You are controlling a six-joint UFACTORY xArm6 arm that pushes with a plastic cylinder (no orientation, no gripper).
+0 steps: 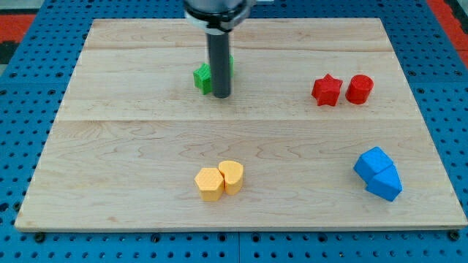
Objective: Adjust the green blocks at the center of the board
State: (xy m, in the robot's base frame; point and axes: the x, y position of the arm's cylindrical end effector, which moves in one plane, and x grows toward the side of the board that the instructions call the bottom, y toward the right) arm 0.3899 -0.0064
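- My tip is down on the wooden board, in its far half and a little left of the middle. It is a plain rod with nothing to open or close, so it holds nothing — it can only push.
- The green blocks sit right against the rod. One shows at the rod's left, looking star-like (its outline is partly covered); a sliver of green shows at the rod's right edge, and I cannot tell its shape, nor whether the two greens touch each other behind the rod.
- The tip appears to be touching or just beside the green pair, on their near side.
- Progress, as I judge it: the greens lie far of the board's center and slightly left of it, so the adjustment looks under way but not finished — they would need to come nearer and a touch right to be centered.
- With the tip on their near side, a push from here would drive them farther away; getting round to their far side seems to be what is left.
- Elsewhere, well apart from the greens: a red star and a red cylinder side by side at the far right, two blue blocks together at the near right, and two yellow blocks touching near the front middle.
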